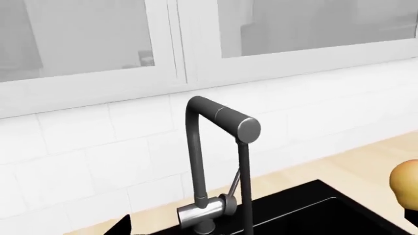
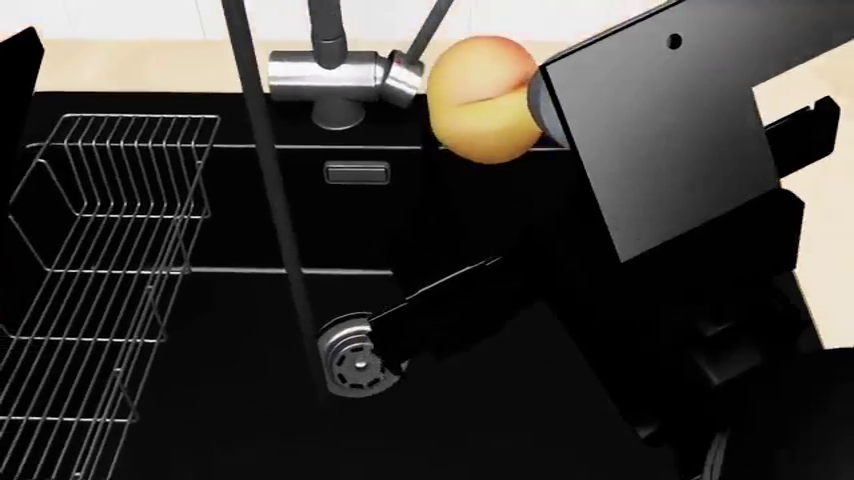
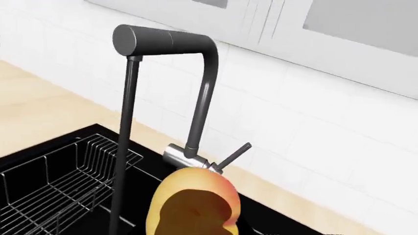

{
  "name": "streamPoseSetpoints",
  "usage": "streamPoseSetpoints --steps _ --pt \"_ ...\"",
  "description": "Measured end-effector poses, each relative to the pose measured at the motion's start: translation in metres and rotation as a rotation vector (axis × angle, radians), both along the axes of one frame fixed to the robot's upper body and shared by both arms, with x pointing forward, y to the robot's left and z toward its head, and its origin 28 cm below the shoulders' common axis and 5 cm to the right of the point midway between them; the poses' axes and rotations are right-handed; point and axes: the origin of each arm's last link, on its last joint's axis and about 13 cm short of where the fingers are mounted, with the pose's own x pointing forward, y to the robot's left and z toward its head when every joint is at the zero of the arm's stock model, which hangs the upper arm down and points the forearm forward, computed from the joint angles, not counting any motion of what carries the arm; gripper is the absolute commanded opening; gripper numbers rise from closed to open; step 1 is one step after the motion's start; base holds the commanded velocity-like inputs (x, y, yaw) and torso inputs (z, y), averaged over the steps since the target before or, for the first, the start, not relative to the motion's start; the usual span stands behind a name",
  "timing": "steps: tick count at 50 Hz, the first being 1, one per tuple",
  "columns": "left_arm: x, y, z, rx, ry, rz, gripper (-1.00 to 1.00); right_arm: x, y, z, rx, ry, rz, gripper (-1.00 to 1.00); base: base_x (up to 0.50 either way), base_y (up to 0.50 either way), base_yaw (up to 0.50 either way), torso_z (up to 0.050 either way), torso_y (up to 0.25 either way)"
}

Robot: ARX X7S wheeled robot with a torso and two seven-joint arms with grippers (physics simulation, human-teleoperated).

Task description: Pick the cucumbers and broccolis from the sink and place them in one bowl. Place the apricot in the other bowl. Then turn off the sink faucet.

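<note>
- Small yellow-orange blushed apricot (image 2: pixel 483 98): upper centre of head view, raised above matte black rectangular sink (image 2: pixel 561 400), beside brushed-steel faucet (image 2: pixel 340 78).
- Right gripper (image 2: pixel 534 100): directly right of fruit, apparently clamped on it.
- Left gripper: unseen; state impossible to tell.

Apricot (image 1: pixel 406 180) partly covered by right gripper; right arm (image 2: pixel 667 140) hides fingers.

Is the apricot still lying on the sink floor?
No, the apricot is held up by the right end effector, level with the faucet, above the sink.
</note>
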Motion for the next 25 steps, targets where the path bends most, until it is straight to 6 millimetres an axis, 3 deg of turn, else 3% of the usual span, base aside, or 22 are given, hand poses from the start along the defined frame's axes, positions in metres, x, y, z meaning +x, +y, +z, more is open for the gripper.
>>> streamPoseSetpoints --steps 8,10,25 --pt "0.0002 -0.0004 0.0004 0.003 -0.001 -0.001 1.00 -0.0020 -0.0018 0.0000 0.000 -0.002 -0.008 -1.00 0.00 0.00 0.00 -0.015 0.250" --pt "0.0000 -0.0004 0.0009 0.000 -0.003 -0.002 1.00 -0.0024 -0.0025 0.0001 0.000 -0.006 -0.012 -1.00 0.00 0.00 0.00 0.000 0.000" --pt "-0.0002 -0.0004 0.0000 -0.015 -0.006 -0.003 1.00 -0.0004 -0.0093 0.0003 -0.013 -0.004 -0.062 -1.00 -0.18 -0.48 0.00 0.000 0.000"
